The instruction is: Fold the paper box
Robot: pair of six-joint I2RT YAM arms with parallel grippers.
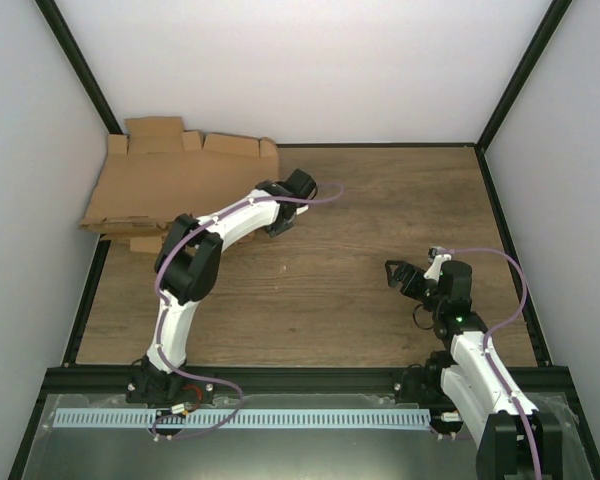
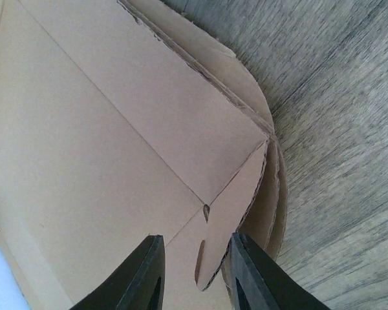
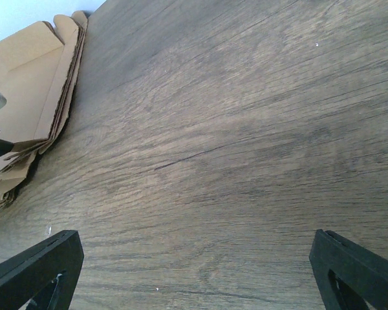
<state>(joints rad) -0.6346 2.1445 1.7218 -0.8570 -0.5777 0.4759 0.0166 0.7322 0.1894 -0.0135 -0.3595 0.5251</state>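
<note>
Bench (image 1: 380,220): open wood across centre and right; walls (image 1: 30,150) meet at the far-left corner. There the pile of blanks (image 2: 276,194) carries the paper box (image 2: 116,129), flat and creased. Right hand (image 3: 195,237) is fully spread and holds nothing. Left hand (image 2: 196,248) is narrowed around a corner flap; I cannot confirm a grip.

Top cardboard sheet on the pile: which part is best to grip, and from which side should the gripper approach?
Probably its small end flap, approached from the wooden table side. There the top cardboard sheet ends in a thin free edge, apart from the rounded flaps beneath, so a finger could slip under. The left gripper stands with a finger on either side of it.
</note>
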